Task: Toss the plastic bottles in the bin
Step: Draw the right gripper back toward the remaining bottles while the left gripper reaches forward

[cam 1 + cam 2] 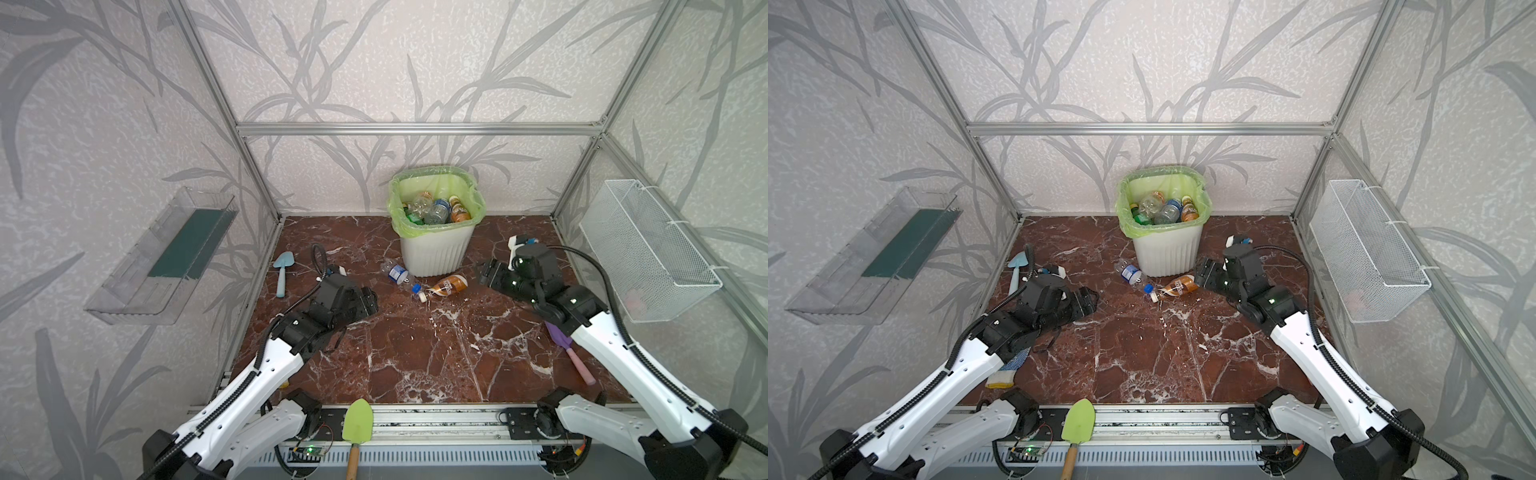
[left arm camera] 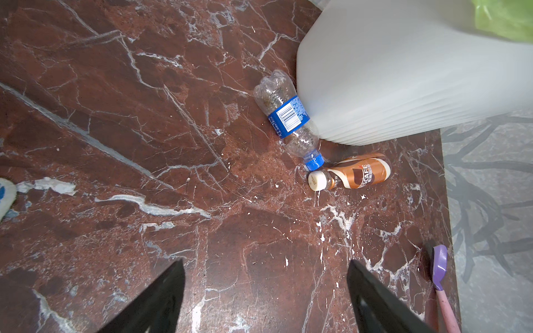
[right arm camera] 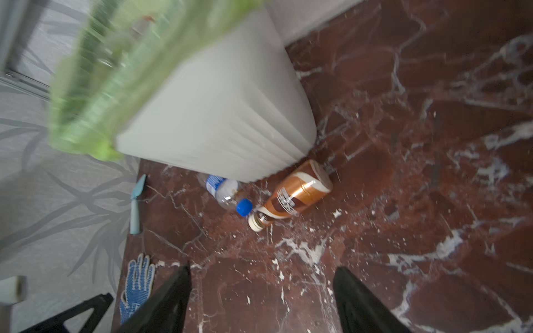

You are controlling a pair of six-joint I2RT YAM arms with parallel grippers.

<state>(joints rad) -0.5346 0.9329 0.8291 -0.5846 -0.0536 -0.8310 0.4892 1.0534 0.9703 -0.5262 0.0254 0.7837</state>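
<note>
The white ribbed bin (image 1: 436, 253) with its green bag stands at the back of the table and holds several plastic bottles (image 1: 436, 208). In front of it two bottles lie on the marble. One is clear with a blue label (image 1: 398, 273) (image 2: 288, 115) and rests against the bin's base. The other is brown and white (image 1: 449, 285) (image 3: 297, 193). Their caps nearly touch. My left gripper (image 1: 370, 299) (image 2: 265, 262) is open and empty, left of both bottles. Just right of the brown bottle, my right gripper (image 1: 484, 272) (image 3: 263, 266) is open and empty too.
A blue spade (image 1: 282, 270) lies at the left edge and a purple spade (image 1: 569, 353) under my right arm. A green spade (image 1: 356, 419) rests on the front rail, and a blue glove (image 1: 1007, 370) lies under my left arm. A wire basket (image 1: 648, 249) and a clear tray (image 1: 166, 253) hang on the side walls.
</note>
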